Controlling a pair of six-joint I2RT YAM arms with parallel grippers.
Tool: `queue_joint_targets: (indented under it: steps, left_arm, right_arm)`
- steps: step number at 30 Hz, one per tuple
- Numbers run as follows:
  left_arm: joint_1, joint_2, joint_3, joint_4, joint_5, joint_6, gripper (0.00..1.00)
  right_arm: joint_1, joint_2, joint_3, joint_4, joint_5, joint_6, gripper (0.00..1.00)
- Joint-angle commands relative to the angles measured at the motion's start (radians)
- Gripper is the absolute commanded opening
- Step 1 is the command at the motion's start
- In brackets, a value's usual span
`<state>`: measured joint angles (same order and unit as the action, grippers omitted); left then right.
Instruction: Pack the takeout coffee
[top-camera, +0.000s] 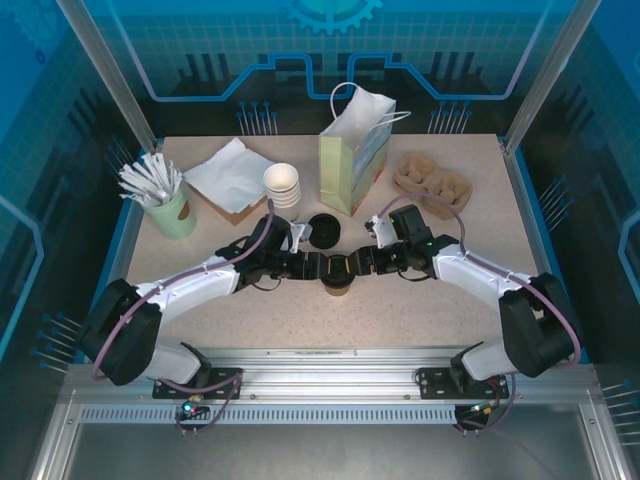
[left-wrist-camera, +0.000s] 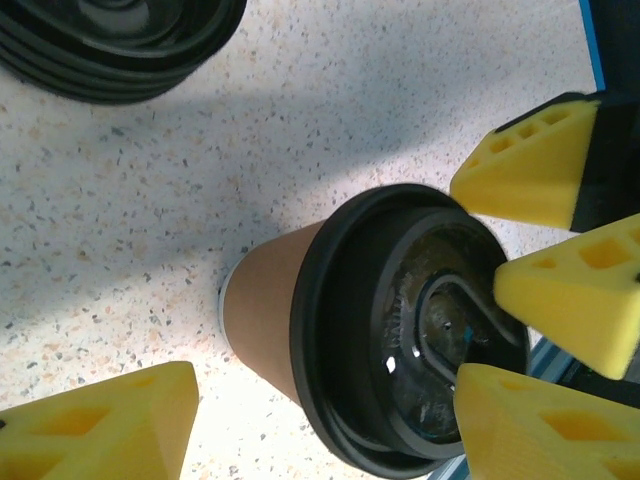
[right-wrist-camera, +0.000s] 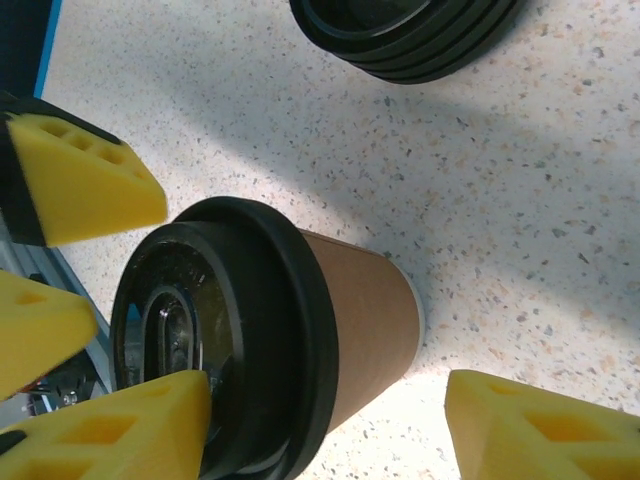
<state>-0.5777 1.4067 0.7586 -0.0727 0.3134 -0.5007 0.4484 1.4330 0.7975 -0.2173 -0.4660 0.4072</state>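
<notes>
The left gripper sits at the left of the coffee cup with its jaws spread. One yellow finger is at the lid rim and the other is clear of the cup wall. The cup stands upright at the table centre, just near of the stack of black lids. It has plain tan paper sides, a white base rim and a round black lid with a raised edge. The right gripper is at the cup's right side, its jaws also spread, with one finger at the lid.
</notes>
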Motion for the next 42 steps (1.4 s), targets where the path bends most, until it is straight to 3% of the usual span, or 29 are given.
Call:
queue_joint_targets:
  steps: [1, 15, 32, 34, 38, 42]
  left_arm:
    - [0.01, 0.029, -0.032, 0.033, 0.033, -0.018, 0.67]
    - [0.011, 0.041, -0.142, 0.109, -0.01, -0.046, 0.56]
    - [0.012, -0.043, 0.021, 0.071, -0.004, -0.058, 0.82]
    - [0.015, -0.059, 0.033, 0.069, -0.02, -0.055, 0.83]
    - [0.032, -0.111, 0.033, 0.076, -0.06, -0.042, 0.83]
    - [0.032, -0.138, 0.052, 0.067, -0.085, 0.006, 0.84]
  right_arm:
    - [-0.016, 0.023, -0.028, 0.023, -0.027, -0.003, 0.61]
    - [-0.032, 0.039, -0.079, 0.037, -0.007, -0.004, 0.48]
    - [-0.027, -0.117, 0.118, -0.108, 0.006, -0.003, 0.74]
    - [-0.025, -0.152, 0.138, -0.15, 0.069, -0.033, 0.75]
    - [-0.03, -0.227, 0.185, -0.261, 0.381, -0.114, 0.78]
    - [-0.077, -0.263, 0.196, -0.224, 0.568, -0.159, 0.81]
